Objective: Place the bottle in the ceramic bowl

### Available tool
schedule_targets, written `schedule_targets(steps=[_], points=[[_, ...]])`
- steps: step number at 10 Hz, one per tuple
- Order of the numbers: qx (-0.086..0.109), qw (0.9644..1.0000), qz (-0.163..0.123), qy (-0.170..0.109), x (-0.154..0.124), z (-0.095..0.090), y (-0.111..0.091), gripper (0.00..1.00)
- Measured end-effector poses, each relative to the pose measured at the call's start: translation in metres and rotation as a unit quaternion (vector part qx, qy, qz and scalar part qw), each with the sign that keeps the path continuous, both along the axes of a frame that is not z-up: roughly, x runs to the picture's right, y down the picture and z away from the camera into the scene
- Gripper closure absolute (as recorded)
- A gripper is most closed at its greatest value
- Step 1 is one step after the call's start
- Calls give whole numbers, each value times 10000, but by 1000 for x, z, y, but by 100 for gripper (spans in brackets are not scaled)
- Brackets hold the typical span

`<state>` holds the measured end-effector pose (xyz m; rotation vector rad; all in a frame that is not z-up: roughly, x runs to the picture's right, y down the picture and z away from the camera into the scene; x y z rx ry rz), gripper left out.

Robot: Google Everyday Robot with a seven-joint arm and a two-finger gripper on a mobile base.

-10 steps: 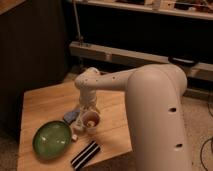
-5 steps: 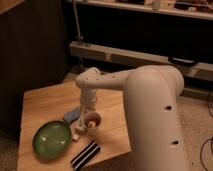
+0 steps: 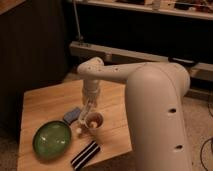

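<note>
The small white bottle (image 3: 80, 127) is held tilted above the wooden table, between the tan cup (image 3: 94, 120) and the blue block (image 3: 72, 115). My gripper (image 3: 89, 102) reaches straight down from the white arm onto the bottle's upper end and is shut on it. The bottle's lower end pokes out below the fingers, next to the cup's left side. The green ceramic bowl (image 3: 52, 140) sits at the table's front left, a short way left of and below the bottle, with nothing in it.
A black striped object (image 3: 86, 155) lies near the table's front edge, right of the bowl. The wooden table (image 3: 42, 102) is small, with edges close on all sides. The robot's large white body (image 3: 160, 120) fills the right. Dark shelving stands behind.
The arm has stayed over the cup and bottle. The gripper has closed down onto the bottle. Bowl and blue block have not moved; the cup has shifted slightly right.
</note>
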<state>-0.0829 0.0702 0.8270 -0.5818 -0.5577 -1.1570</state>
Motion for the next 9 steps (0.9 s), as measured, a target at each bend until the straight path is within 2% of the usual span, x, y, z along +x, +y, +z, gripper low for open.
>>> schedule_targets(steps=[1, 2, 3, 6, 9], points=[[-171, 9997, 162, 17, 5, -12, -15, 100], [-374, 9989, 269, 53, 6, -19, -22, 100], [-478, 9985, 278, 50, 3, -25, -24, 100], [-622, 9980, 77, -55, -27, -57, -7, 100], [-621, 9974, -89, -361, -71, -96, 20, 100]])
